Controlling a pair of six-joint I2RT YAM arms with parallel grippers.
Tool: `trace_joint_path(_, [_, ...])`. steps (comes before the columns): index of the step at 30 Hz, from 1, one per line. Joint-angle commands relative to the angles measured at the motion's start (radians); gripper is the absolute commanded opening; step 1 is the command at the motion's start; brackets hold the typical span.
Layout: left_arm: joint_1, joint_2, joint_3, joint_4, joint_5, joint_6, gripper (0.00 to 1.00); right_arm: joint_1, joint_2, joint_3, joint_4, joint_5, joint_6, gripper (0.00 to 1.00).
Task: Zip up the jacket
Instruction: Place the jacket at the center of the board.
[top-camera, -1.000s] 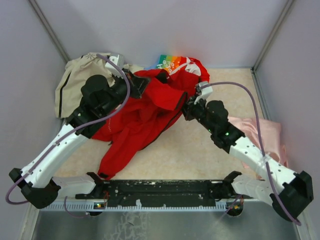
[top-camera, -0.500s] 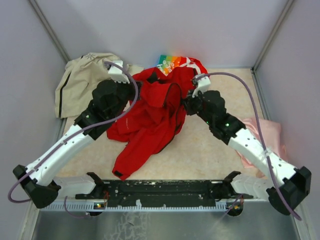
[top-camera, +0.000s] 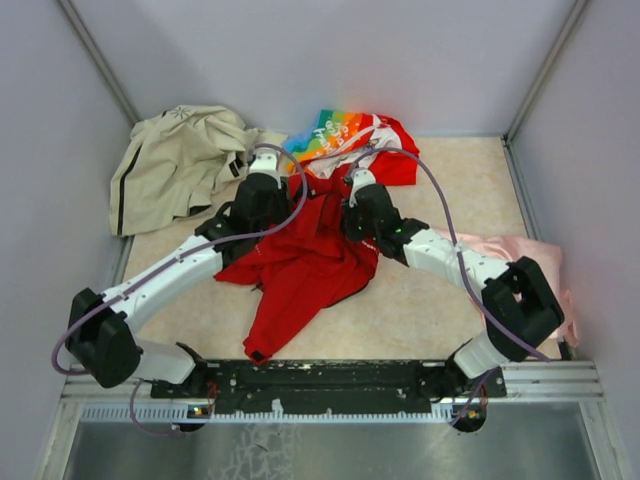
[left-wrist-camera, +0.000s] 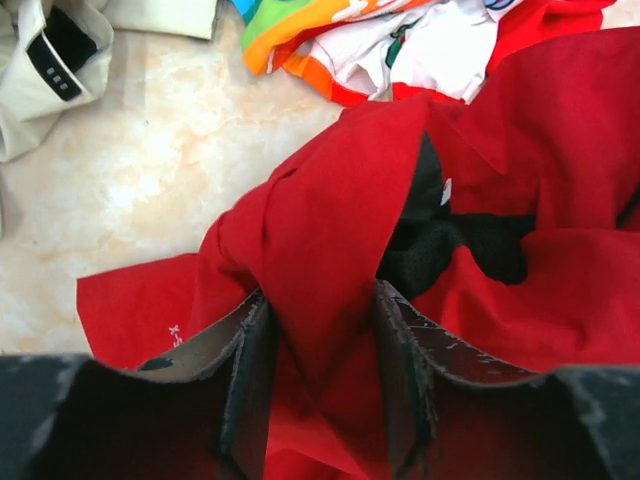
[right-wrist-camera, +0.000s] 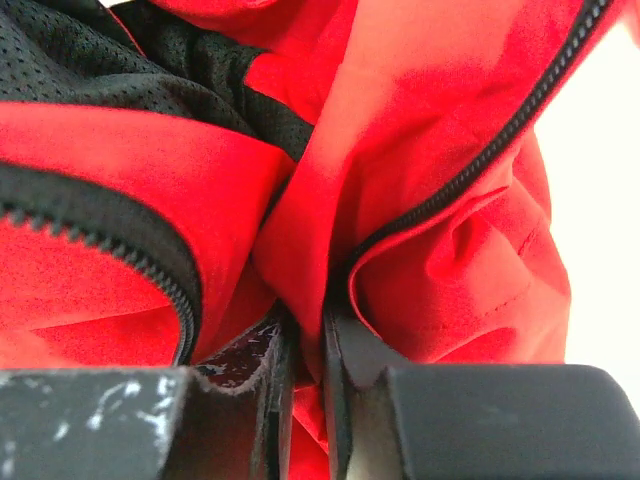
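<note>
The red jacket lies crumpled on the table's middle, black lining showing at its opening. My left gripper is low over its left upper part. In the left wrist view that gripper stands open, with a loose ridge of red cloth between the fingers. My right gripper is at the jacket's right upper edge. In the right wrist view it is nearly closed on a thin fold of red fabric beside a dark zipper line. A second zipper edge curves at the left.
A beige jacket lies at the back left. A rainbow-and-white printed garment sits behind the red jacket, touching it. A pink cloth lies at the right under the right arm. Grey walls close in the table.
Both arms swung inward and lower, and the jacket dropped from a lifted spread into a heap. The left jaws opened off the cloth. The right jaws eased slightly apart.
</note>
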Motion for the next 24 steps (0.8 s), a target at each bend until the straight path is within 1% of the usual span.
trace_joint_path(1, [0.001,-0.052,-0.036,-0.029,0.036,-0.041,0.53,0.020,0.021,0.040,0.066,0.016,0.018,0.18])
trace_joint_path(3, [0.000,-0.088,-0.075,-0.048,0.072,-0.039,0.59,0.019,0.014,0.035,0.072,0.024,0.024,0.22])
trace_joint_path(5, [-0.001,-0.126,-0.114,-0.071,0.112,-0.055,0.62,0.019,0.001,0.032,0.067,0.035,0.025,0.26])
trace_joint_path(8, [-0.018,-0.172,-0.162,-0.128,0.148,-0.100,0.64,0.021,-0.029,0.025,0.053,0.051,0.028,0.30])
trace_joint_path(10, [-0.039,-0.198,-0.203,-0.149,0.169,-0.116,0.66,0.021,-0.060,0.008,0.059,0.055,0.034,0.38])
trace_joint_path(12, [-0.073,-0.221,-0.244,-0.174,0.162,-0.138,0.67,0.021,-0.094,-0.014,0.064,0.057,0.040,0.47])
trace_joint_path(14, [-0.119,-0.242,-0.275,-0.186,0.147,-0.159,0.67,0.022,-0.123,-0.036,0.058,0.058,0.043,0.52])
trace_joint_path(18, [-0.214,-0.270,-0.319,-0.230,0.086,-0.207,0.68,0.024,-0.176,-0.071,0.040,0.064,0.047,0.66])
trace_joint_path(21, [-0.266,-0.288,-0.347,-0.259,0.053,-0.240,0.69,0.025,-0.215,-0.107,0.037,0.070,0.054,0.71])
trace_joint_path(24, [-0.295,-0.314,-0.363,-0.287,0.023,-0.268,0.72,0.026,-0.251,-0.138,0.025,0.082,0.058,0.73])
